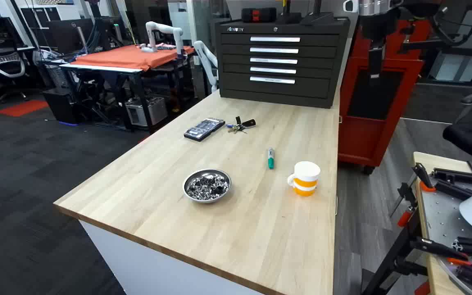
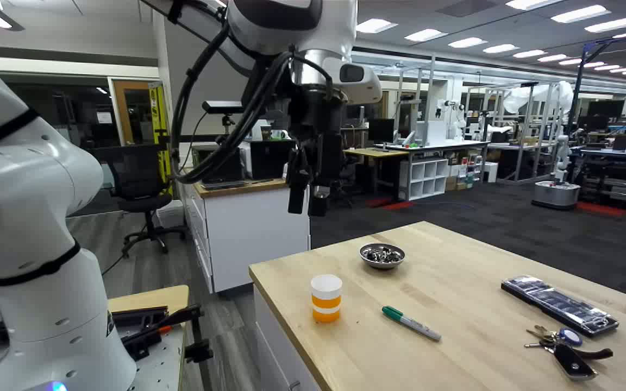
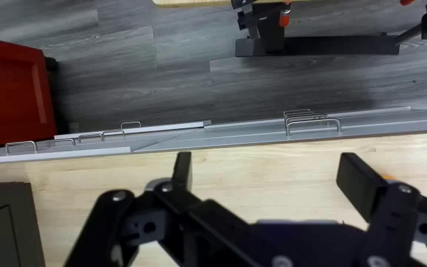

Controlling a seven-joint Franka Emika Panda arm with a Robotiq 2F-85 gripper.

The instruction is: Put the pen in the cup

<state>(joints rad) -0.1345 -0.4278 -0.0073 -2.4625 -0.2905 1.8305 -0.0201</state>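
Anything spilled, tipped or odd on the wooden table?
Nothing stands out: the cup stands upright, the green pen lies flat with its cap on, and the shiny bits sit inside the metal bowl.

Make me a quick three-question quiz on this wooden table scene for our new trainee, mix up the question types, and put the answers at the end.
1. True or false: the slim grey pen with a green cap lies on the pale wooden table, outside the white round cup with orange bands.
2. Multiple choice: which of these lies nearest the bunch of metal keys with a black fob? A) the cup; B) the flat black case with a glossy top; C) the round shiny metal bowl.
3. Short answer: in the wrist view, is the black two-fingered tool open or shut?

Key: 1. True. 2. B. 3. Open, its jaws wide apart.
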